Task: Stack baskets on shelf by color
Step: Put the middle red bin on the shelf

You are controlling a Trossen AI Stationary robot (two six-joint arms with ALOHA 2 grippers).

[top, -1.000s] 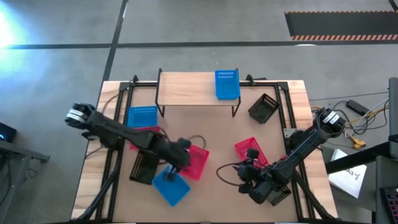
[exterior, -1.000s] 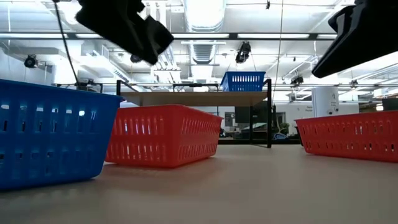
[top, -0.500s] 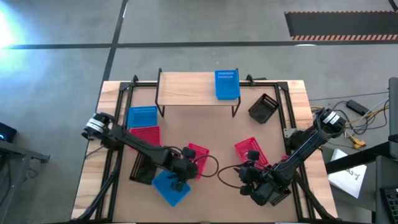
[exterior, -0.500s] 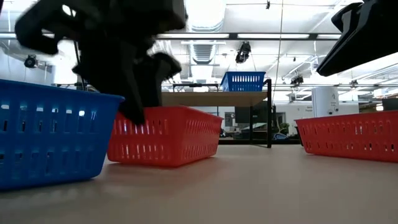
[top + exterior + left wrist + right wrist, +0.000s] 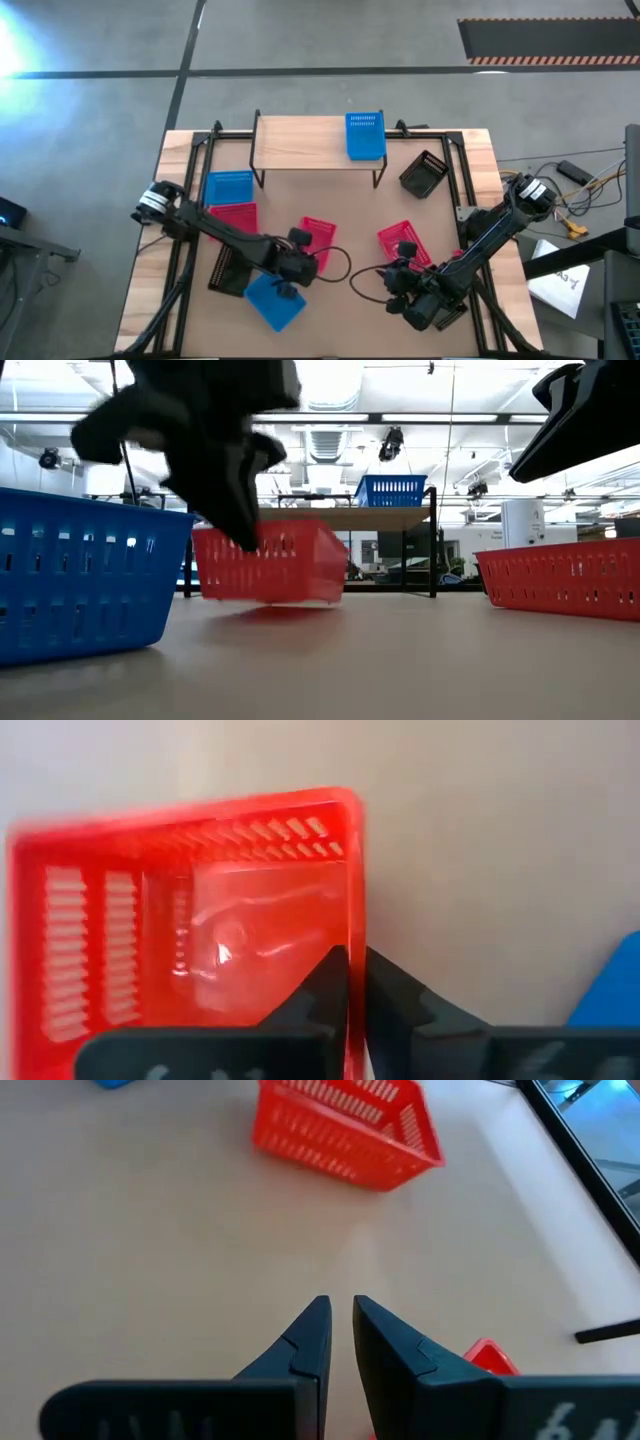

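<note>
My left gripper [image 5: 303, 256] is shut on a red basket [image 5: 318, 236] near the table's middle; the low view shows this basket [image 5: 270, 560] hanging just above the table. A blue basket [image 5: 365, 135] stands on the shelf [image 5: 300, 145], at its right end. On the table a blue basket [image 5: 275, 302] and a black one [image 5: 230, 270] lie near the left arm, with a red [image 5: 233, 215] and a blue one [image 5: 228, 185] farther back. My right gripper [image 5: 388, 285] hovers at the near right, all but shut and holding nothing. My left gripper grips the rim of one side wall [image 5: 352, 935] of the red basket, one finger inside [image 5: 320, 985] and one outside. The fingers slant down from above on the basket's left side. The basket is lifted clear of the table, open side up.
Another red basket [image 5: 405, 240] lies next to my right gripper. A black basket [image 5: 423, 173] sits at the far right beside the shelf. A black metal frame runs along the table's edges. Bare table shows between the two grippers.
My left gripper has gone down and toward the table's right, beside the red basket, and shut on its side wall. The basket has come up clear of the table and shifted a little toward the far edge, turning slightly.
</note>
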